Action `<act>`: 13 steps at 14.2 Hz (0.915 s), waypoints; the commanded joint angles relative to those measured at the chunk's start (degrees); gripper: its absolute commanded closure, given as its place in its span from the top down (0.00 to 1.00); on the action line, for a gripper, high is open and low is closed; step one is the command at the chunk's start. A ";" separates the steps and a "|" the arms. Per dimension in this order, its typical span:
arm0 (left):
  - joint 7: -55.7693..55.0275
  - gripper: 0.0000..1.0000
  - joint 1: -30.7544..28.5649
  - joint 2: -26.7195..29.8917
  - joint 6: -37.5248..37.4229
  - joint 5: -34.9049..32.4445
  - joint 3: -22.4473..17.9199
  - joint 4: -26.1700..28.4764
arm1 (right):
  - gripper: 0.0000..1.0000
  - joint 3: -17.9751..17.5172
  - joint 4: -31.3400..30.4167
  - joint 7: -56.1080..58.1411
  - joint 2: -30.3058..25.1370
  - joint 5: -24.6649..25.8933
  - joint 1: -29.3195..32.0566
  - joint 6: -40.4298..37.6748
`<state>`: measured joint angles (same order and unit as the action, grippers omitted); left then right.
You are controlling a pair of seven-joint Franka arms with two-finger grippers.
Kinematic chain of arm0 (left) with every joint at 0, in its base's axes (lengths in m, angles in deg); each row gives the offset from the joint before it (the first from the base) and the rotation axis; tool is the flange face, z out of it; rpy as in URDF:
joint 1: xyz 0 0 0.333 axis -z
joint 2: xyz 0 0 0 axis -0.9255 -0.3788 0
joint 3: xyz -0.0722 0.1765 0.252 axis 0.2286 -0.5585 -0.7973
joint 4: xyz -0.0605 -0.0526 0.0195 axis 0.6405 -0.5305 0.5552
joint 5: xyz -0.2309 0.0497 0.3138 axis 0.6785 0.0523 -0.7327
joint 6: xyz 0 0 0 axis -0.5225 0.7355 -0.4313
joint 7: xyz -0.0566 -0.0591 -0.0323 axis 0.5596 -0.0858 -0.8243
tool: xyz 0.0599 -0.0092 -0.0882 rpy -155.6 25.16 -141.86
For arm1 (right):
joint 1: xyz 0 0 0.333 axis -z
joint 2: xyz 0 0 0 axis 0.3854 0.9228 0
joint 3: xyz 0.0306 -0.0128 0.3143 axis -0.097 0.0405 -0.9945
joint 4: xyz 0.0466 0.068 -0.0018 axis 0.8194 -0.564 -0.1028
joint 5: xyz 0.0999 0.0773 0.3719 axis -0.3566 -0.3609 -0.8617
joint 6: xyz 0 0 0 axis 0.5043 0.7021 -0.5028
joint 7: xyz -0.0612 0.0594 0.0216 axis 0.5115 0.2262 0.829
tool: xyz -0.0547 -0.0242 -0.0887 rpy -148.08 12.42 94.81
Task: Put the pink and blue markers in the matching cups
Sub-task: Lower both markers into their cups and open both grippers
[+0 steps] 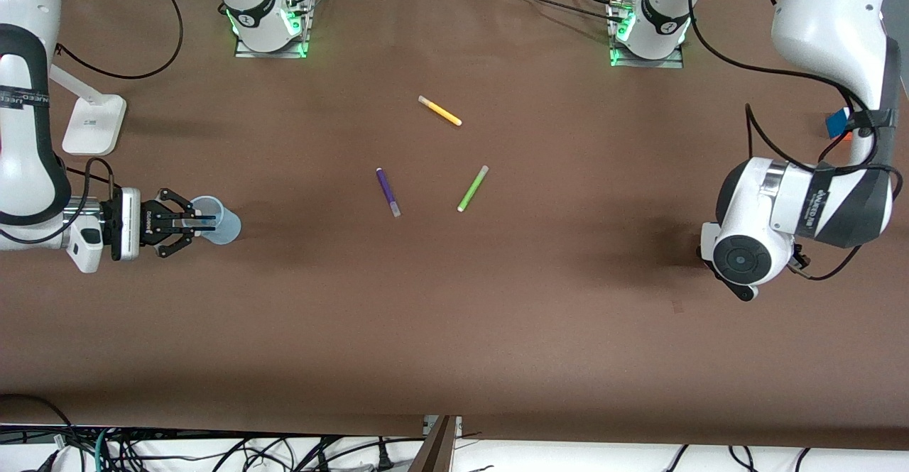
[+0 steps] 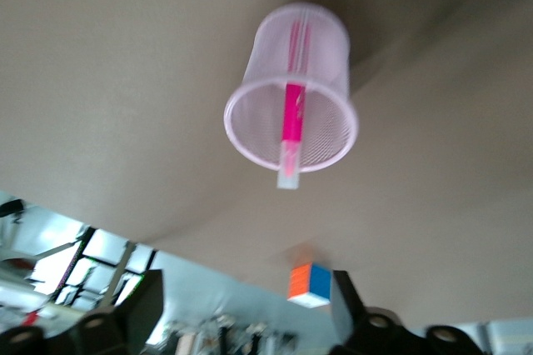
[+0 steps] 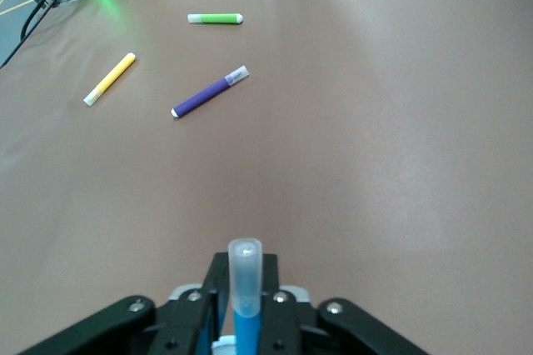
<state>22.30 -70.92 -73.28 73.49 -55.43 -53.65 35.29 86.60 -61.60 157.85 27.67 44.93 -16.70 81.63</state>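
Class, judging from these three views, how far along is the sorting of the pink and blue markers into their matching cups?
Done: the pink marker stands in the pink cup, under the left gripper. In hand: the right gripper is shut on the blue marker, at the blue cup. Left: releasing it. The purple marker, green marker and yellow marker lie on the table.

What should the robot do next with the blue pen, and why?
Probably open the right hand and let go. It holds the blue marker right over the blue cup. The pink marker is already in the pink cup.
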 commanded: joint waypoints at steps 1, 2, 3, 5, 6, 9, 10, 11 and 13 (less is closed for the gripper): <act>-4.91 1.00 0.19 4.51 -0.65 8.76 -0.10 -1.55 | 1.00 -0.68 1.29 -5.16 -0.56 -1.34 1.15 -2.16; -7.28 1.00 0.19 5.13 -0.65 12.88 -0.10 -2.95 | 1.00 -0.76 2.34 -9.46 -1.00 -0.90 1.06 -2.25; -10.78 1.00 0.19 6.52 -0.65 16.67 -0.10 -3.31 | 1.00 -0.85 3.66 -14.46 -1.27 -0.29 0.98 -3.12; -16.50 1.00 -0.08 10.12 -0.65 22.91 -0.10 -2.36 | 1.00 -0.85 6.90 -23.69 -1.71 2.25 0.54 -6.19; -19.40 1.00 -0.51 11.88 -0.65 27.56 -0.10 -2.09 | 1.00 -0.85 8.23 -28.26 -1.80 4.01 0.54 -6.47; -25.92 1.00 -0.78 17.33 -0.47 34.18 -0.10 0.97 | 1.00 -1.03 11.65 -41.28 -2.06 8.58 0.36 -9.01; -26.46 1.00 -0.96 19.44 0.57 36.02 -0.19 2.82 | 1.00 -1.12 13.41 -45.06 -2.06 11.03 0.19 -9.97; -27.07 1.00 -1.91 21.63 2.24 37.43 -0.19 5.10 | 1.00 -1.20 15.08 -48.84 -2.06 13.49 0.01 -10.59; -27.69 1.00 -2.62 27.34 7.85 39.28 -0.19 12.11 | 1.00 -1.38 17.46 -58.14 -2.50 18.24 -1.39 -12.61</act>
<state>-4.40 -72.07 -53.58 75.67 -18.72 -53.77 37.53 85.67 -47.30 108.08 25.52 58.98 -16.98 71.69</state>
